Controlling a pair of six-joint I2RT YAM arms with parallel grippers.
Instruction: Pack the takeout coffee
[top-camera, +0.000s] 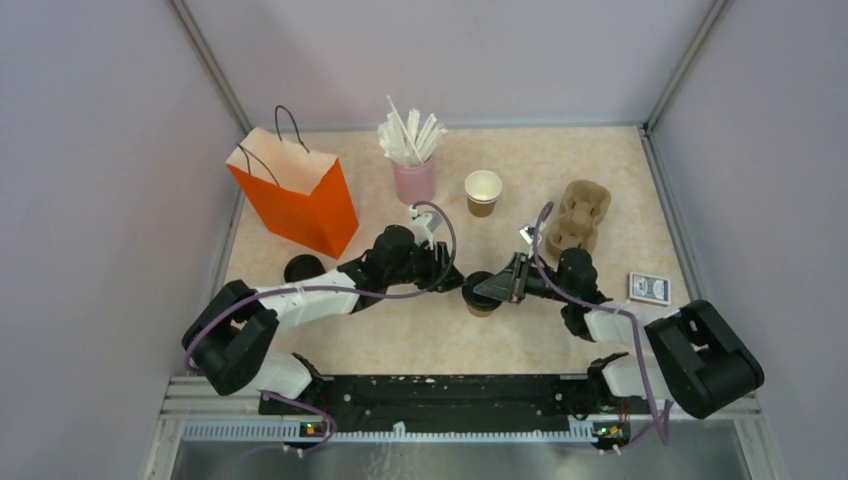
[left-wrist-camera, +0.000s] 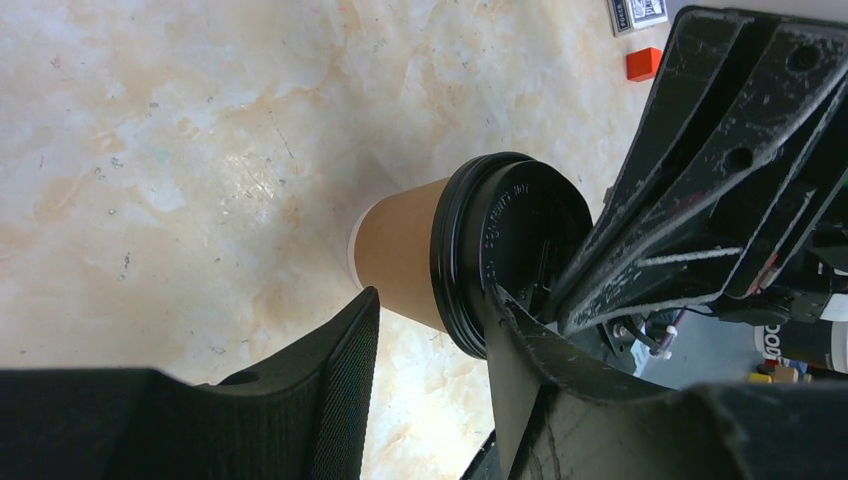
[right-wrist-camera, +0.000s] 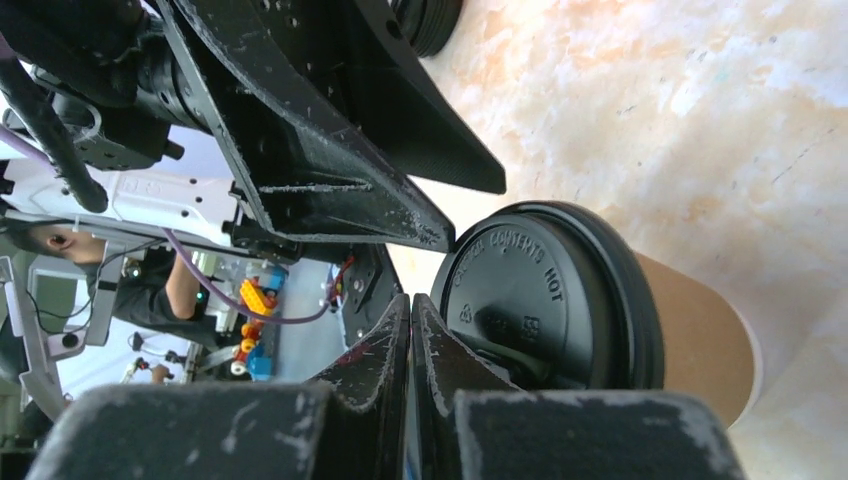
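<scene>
A brown paper cup with a black lid (top-camera: 480, 295) stands mid-table between my two grippers; it also shows in the left wrist view (left-wrist-camera: 400, 255) and the right wrist view (right-wrist-camera: 560, 300). My left gripper (top-camera: 452, 272) (left-wrist-camera: 433, 300) is open, one finger beside the cup's wall and the other at the lid's rim. My right gripper (top-camera: 490, 287) (right-wrist-camera: 411, 305) is shut and empty, its tips against the top of the lid. A second brown cup (top-camera: 483, 191) stands open, without a lid, at the back. A loose black lid (top-camera: 303, 268) lies by the left arm.
An orange paper bag (top-camera: 297, 195) stands at the back left. A pink cup of white straws (top-camera: 414, 170) is beside it. A tan pulp cup carrier (top-camera: 577, 215) lies at the back right. A blue card deck (top-camera: 649, 288) lies at the right edge.
</scene>
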